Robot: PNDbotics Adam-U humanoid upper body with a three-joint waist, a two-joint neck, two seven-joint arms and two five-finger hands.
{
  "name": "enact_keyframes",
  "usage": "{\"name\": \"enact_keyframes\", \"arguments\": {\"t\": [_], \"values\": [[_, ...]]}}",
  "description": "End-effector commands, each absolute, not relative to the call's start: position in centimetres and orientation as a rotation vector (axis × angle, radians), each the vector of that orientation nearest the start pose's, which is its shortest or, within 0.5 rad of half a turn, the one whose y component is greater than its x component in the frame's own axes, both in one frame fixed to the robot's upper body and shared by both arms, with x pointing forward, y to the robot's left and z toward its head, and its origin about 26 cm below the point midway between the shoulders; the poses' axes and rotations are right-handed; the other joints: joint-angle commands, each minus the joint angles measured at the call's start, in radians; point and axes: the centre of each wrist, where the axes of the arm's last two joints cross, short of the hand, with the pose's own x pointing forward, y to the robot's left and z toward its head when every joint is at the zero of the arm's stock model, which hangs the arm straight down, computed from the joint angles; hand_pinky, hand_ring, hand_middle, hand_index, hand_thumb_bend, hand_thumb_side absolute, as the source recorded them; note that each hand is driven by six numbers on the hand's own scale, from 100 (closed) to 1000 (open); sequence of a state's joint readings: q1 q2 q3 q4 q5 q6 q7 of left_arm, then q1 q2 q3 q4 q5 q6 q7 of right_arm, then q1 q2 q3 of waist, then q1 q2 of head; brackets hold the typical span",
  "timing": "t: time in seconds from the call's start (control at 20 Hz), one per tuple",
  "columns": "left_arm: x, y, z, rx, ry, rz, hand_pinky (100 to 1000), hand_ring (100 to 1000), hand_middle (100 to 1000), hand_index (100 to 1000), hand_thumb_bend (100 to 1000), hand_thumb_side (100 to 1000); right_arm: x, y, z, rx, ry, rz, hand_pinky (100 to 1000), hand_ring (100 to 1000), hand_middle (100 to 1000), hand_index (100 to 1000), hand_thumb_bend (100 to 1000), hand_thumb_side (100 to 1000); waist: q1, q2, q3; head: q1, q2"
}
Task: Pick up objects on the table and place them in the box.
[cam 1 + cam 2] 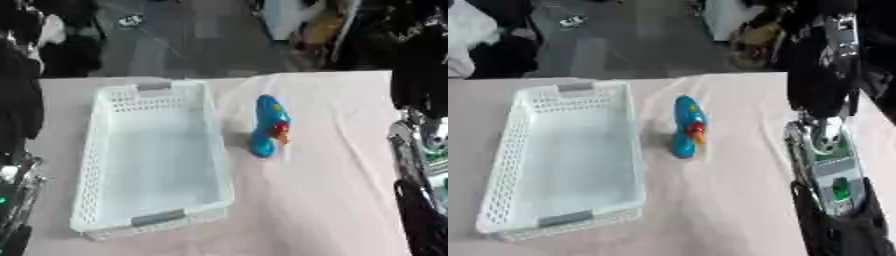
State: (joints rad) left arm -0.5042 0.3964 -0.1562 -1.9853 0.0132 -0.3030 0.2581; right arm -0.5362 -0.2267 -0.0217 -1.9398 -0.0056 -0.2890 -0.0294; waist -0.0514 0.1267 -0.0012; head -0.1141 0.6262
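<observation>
A white perforated box (502,165) with grey handles stands on the left half of the table, and nothing lies inside it. A blue toy (267,125) with a red and yellow part lies on the cloth just right of the box, apart from its wall. My right arm comes up the right edge, and its black hand (839,227) is high in the right corner, well clear of the toy. Part of my left arm and my raised dark left hand (14,239) show at the left edge, beside the box.
A pale cloth (332,190) covers the table to the right of the box. The table's far edge runs behind the box, with dark floor and clutter beyond it. The silver forearm (829,160) with a green light stands over the table's right side.
</observation>
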Motion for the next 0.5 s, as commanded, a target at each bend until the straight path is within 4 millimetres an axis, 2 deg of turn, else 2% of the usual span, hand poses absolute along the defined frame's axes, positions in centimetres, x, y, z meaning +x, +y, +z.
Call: {"name": "enact_keyframes", "arguments": {"t": [0.05,0.5], "values": [[30.81,21.60,25.39,-0.035,3.456,0.403,814,812,888,923,299,960,32.14,-22.73,25.89,0.015,3.475,-0.369,506,641,700,861,100,1000,0.004,-0.018,0.000,0.005,0.004],[30.81,21.59,25.40,-0.035,3.456,0.404,814,812,888,923,299,959,32.13,-22.71,25.91,0.018,3.475,-0.365,506,641,700,861,100,1000,0.004,-0.018,0.000,0.001,0.000]]}}
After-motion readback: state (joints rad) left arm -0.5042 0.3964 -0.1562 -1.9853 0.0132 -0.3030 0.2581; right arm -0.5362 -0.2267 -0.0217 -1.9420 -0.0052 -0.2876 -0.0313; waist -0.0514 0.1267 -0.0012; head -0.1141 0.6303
